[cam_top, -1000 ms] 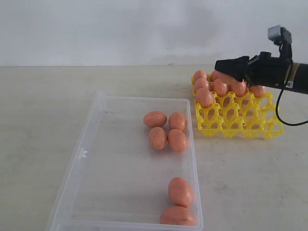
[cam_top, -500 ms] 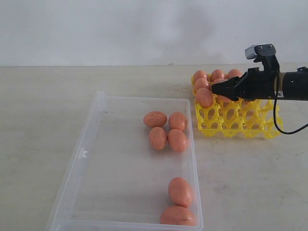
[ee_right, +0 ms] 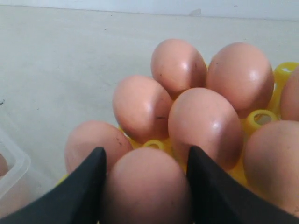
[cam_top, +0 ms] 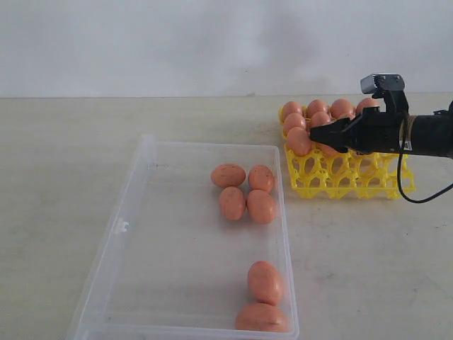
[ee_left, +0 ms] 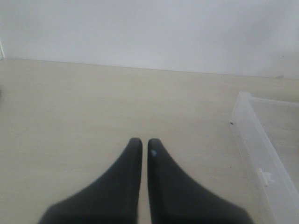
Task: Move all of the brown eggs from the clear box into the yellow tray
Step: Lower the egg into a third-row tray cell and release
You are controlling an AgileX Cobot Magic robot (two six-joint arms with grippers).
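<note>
Between the black fingers of the right gripper [ee_right: 145, 154], which press against both its sides, sits a smooth orange-brown oval egg [ee_right: 145, 191]. It is low over the bright yellow plastic lattice tray [cam_top: 396, 185], with seated eggs [ee_right: 205, 126] crowding just beside it. This looks like the placing step. Next, the egg needs settling into a free cup and the fingers must spread without nudging its neighbours. Six brown eggs [cam_top: 245, 193] wait in the large transparent plastic box [cam_top: 134, 234]. The left gripper [ee_left: 145, 142], fingers together and empty, hangs over the table [ee_left: 70, 102].
</note>
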